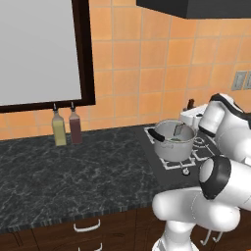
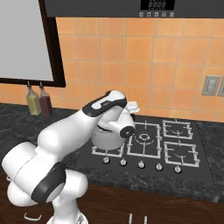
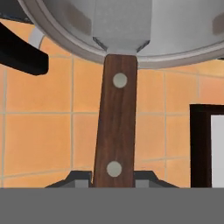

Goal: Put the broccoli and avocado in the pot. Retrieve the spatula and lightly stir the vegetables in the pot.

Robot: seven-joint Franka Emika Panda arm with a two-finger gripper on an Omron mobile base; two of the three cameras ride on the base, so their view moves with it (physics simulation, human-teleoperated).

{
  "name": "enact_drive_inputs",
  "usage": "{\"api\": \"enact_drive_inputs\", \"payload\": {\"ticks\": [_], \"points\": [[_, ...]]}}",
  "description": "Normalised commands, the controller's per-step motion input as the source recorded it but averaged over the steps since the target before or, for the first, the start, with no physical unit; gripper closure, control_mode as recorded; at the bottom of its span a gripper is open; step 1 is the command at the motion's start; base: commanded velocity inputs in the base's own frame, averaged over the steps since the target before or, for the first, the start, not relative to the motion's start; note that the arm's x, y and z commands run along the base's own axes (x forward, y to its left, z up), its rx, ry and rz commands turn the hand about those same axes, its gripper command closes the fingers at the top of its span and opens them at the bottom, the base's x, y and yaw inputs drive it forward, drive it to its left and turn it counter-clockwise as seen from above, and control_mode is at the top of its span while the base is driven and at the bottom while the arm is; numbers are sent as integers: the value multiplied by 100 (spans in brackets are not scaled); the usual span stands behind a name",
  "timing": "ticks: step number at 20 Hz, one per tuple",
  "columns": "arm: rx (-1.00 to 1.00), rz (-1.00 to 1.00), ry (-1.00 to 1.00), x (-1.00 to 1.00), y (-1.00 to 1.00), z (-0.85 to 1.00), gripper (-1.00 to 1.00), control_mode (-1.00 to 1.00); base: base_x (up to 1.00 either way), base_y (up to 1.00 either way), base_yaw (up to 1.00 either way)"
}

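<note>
The shiny steel pot (image 1: 172,147) with black side handles stands on the front left burner of the stove (image 2: 175,146). My gripper (image 3: 114,180) is shut on the spatula's red-brown riveted handle (image 3: 116,131), and its pale grey head (image 3: 122,26) reaches over the pot's rim (image 3: 65,41). From the left base view the spatula head (image 1: 179,130) leans inside the pot, with a dark green bit, likely the broccoli (image 1: 174,139), beneath it. The avocado is hidden. In the right base view my arm covers most of the pot (image 2: 105,139).
Two bottles, one yellow (image 1: 59,129) and one dark red (image 1: 75,127), stand at the back of the black marble counter (image 1: 73,171) under the window. Stove knobs (image 2: 141,164) line the front edge. A range hood (image 2: 131,8) hangs overhead.
</note>
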Motion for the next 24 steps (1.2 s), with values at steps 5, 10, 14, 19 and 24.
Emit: {"api": "enact_drive_inputs", "payload": {"ticks": [5,10,14,19,24], "points": [[-2,-1,24,-6,-6,12,100,-100,0,0,0],[0,-1,10,-8,-27,1,100,-100,0,0,0],[1,0,3,-2,-7,-38,100,-100,0,0,0],[6,0,-6,26,11,-96,100,-100,0,0,0],[2,-1,-9,14,16,-46,100,-100,0,0,0]]}}
